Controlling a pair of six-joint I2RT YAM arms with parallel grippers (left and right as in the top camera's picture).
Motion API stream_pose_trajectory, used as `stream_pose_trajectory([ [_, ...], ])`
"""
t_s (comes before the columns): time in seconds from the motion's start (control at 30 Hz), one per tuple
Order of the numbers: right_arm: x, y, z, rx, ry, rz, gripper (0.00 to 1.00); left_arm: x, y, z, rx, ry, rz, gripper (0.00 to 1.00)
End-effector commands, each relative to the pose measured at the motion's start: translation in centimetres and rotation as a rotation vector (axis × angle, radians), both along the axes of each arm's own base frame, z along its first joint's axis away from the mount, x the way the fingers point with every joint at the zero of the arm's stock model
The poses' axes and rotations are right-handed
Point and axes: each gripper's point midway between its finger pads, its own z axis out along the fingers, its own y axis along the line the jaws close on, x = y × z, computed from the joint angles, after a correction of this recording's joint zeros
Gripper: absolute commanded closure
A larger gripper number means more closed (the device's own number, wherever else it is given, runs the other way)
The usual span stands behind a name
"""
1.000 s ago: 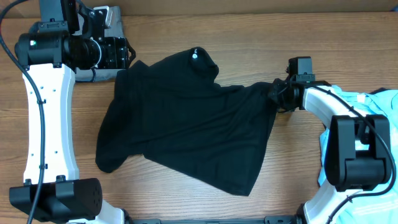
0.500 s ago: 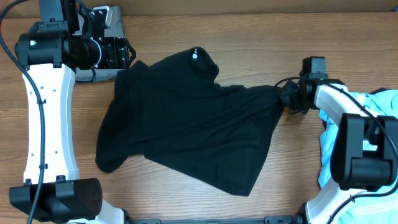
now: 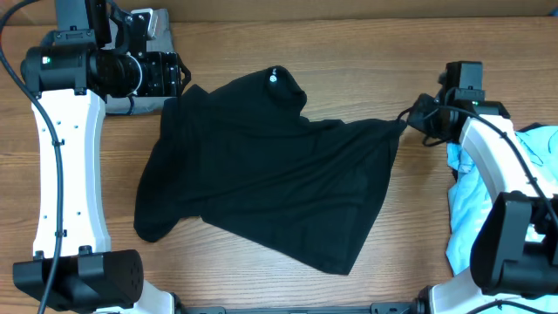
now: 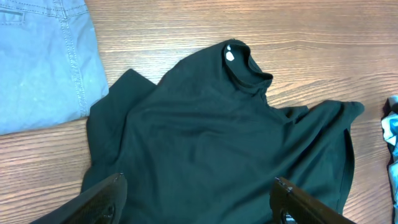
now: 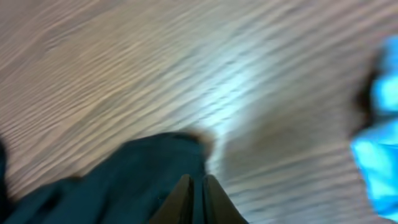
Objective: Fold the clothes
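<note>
Overhead: the black shirt [image 3: 261, 174] lies crumpled on the table [image 3: 349, 61], its collar toward the far edge. My right gripper [image 3: 418, 119] hovers near the shirt's right sleeve tip, and the light blue tee [image 3: 457, 201] is heaped under that arm.

Left wrist: my left gripper [image 4: 199, 186] hangs wide open over the shirt, holding nothing. Grey trousers [image 4: 43, 62] lie just beside the shirt.

Right wrist, blurred: the fingers [image 5: 181, 193] are nearly closed, holding nothing. Such a thin pinch may slip if I pull, or the arm may drag the tee. No containers are in view.
</note>
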Motion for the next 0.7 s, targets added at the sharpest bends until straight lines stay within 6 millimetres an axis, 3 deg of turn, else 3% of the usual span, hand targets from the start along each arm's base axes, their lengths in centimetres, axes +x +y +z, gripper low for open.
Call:
stream_pose_trajectory([
  [0.0,0.3,-3.2,1.0,-0.027,-0.031,-0.111,0.90,0.1,0.2,0.7,0.016,-0.028,-0.017,0.23],
  [0.07,0.3,-2.0,1.1,0.067,-0.041,-0.028,0.76,0.1,0.2,0.7,0.016,-0.028,-0.017,0.23],
  [0.13,-0.4,0.6,1.2,0.188,-0.030,0.089,0.62,0.1,0.2,0.7,0.016,-0.028,-0.017,0.23],
  [0.27,-3.7,4.6,0.5,0.344,0.103,0.161,0.61,0.1,0.2,0.7,0.016,-0.028,-0.017,0.24],
  [0.47,-9.6,10.7,-2.0,0.380,0.332,0.285,0.61,0.1,0.2,0.7,0.016,-0.029,-0.017,0.22],
  [0.53,-11.1,11.7,-3.1,0.372,0.390,0.281,0.62,0.1,0.2,0.7,0.016,-0.029,-0.017,0.22],
  [0.67,-13.4,11.4,-5.1,0.298,0.479,0.212,0.64,0.1,0.2,0.7,0.018,-0.031,-0.020,0.21],
])
